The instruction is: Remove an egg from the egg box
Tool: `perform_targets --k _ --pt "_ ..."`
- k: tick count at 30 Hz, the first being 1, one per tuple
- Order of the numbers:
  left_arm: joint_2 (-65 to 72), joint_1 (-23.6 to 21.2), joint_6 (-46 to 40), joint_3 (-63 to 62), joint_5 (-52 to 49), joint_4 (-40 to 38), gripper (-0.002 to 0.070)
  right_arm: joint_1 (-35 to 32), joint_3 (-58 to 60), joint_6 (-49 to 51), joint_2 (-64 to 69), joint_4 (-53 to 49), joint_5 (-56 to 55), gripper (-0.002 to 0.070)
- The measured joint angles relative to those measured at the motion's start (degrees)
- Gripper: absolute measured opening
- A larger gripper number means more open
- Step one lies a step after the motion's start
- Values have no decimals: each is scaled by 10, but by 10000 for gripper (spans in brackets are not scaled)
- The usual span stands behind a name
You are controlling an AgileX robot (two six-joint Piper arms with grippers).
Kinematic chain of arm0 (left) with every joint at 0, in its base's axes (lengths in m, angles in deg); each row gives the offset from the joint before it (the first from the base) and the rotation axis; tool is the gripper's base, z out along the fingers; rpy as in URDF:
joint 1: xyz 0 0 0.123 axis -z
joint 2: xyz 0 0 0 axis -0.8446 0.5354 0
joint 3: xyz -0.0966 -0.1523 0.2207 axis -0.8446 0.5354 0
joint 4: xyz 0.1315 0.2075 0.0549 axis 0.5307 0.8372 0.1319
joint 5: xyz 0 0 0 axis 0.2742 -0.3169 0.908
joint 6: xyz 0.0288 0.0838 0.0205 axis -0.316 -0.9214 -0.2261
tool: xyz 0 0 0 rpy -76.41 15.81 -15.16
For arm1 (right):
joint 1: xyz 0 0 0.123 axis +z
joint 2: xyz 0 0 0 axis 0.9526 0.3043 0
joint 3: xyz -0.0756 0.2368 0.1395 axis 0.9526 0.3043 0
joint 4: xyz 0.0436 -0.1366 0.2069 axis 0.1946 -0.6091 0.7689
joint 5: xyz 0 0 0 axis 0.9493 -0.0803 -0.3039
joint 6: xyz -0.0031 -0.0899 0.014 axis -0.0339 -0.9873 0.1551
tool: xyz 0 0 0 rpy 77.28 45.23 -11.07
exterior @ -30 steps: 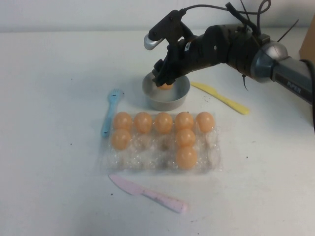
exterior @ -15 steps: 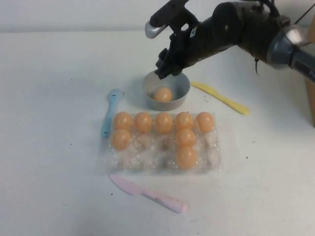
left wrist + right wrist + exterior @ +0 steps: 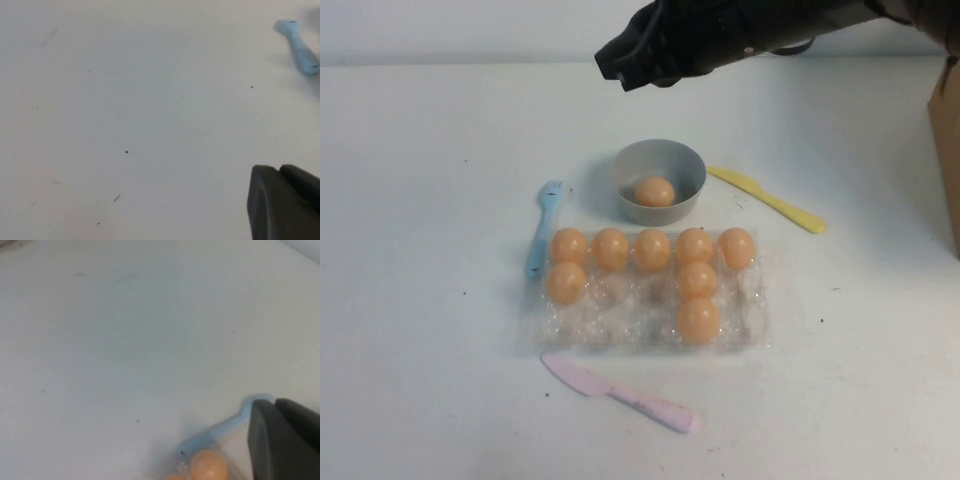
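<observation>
The clear plastic egg box lies mid-table with several peach-orange eggs in its cups, five of them in the far row. One egg lies loose in the round grey bowl just behind the box. My right gripper hangs high above the table behind the bowl, shut and empty; the right wrist view shows its tips at the end of the blue fork, beside the box's corner and eggs. My left gripper is shut and empty over bare table, out of the high view.
A blue fork lies left of the box and shows in the left wrist view. A yellow knife lies right of the bowl, a pink knife in front of the box. A brown box stands at the right edge.
My right gripper was down in the bowl at an egg. It has let the egg go in the bowl and risen up and back. The left arm has not moved.
</observation>
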Motion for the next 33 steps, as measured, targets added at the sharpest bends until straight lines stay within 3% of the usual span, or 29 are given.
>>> perform_targets --k 12,22,33 --pt "0 0 0 0 0 0 -4 0 366 -184 -297 156 -227 -16" --pt "0 0 0 0 0 0 -4 0 617 -206 -497 197 -337 -16" --pt "0 0 0 0 0 0 -4 0 779 -216 -748 169 -427 -17"
